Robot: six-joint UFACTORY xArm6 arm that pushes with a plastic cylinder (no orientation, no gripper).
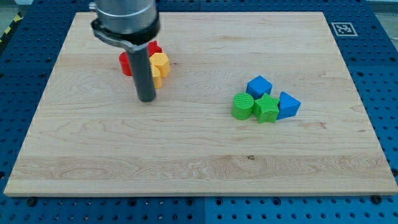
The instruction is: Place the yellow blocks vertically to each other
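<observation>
Yellow blocks (160, 67) in the upper-left part of the board (199, 149), seemingly two pieces pressed together, shapes hard to tell: one higher, one lower toward the view's left, partly hidden behind the rod.

Largest first:
- Board: pale wood, resting on a blue perforated table (379, 74); small black-and-white marker (344, 28) at the board's upper-right corner.
- Rod (143, 68): dark, hanging from a grey housing at the board's top edge, left of centre. No jaws, nothing held. My tip (147, 99) down on the board, just below and slightly left of the yellow blocks; touching or only close, cannot tell.
- Red blocks (126, 63): one left of the rod, a second showing above the yellow blocks at the rod's right; both against the yellow cluster, shapes unclear.
- Right of the board's centre, well apart from the rod, a tight group: blue cube (259, 85) on top, blue wedge-like block (288, 105) at right, green cylinder (242, 106) at left, green star (267, 108) between them in front.
</observation>
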